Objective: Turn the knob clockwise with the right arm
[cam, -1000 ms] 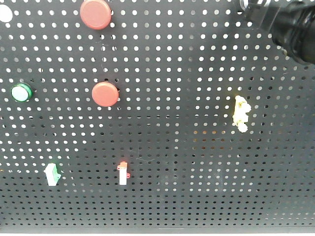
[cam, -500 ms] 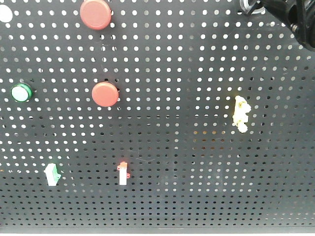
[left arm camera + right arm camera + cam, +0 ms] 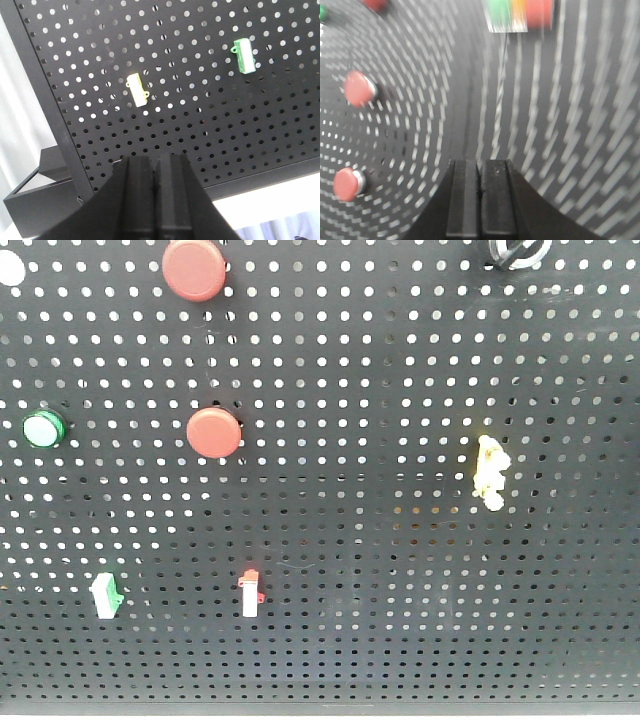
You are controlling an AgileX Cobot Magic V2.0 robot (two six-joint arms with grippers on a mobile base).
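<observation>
The knob [image 3: 514,250] shows at the top right edge of the black pegboard [image 3: 360,380], cut off by the frame: a silver-white ring with a black bar across it. Nothing touches it. My right arm is out of the front view. In the right wrist view my right gripper [image 3: 479,165] is shut and empty, facing the pegboard; that view is smeared by motion and the knob does not show in it. My left gripper [image 3: 155,162] is shut and empty, in front of the pegboard's lower part.
Two red push-buttons [image 3: 195,268] [image 3: 213,431], a green-rimmed white button [image 3: 43,427], a yellow part [image 3: 489,472], a green switch [image 3: 106,594] and a red-and-white switch [image 3: 250,593] sit on the board. The left wrist view shows a cream switch [image 3: 138,90] and a green one [image 3: 245,55].
My right arm has drawn away up and to the right, out of the front view. The knob it covered now shows at the top edge.
</observation>
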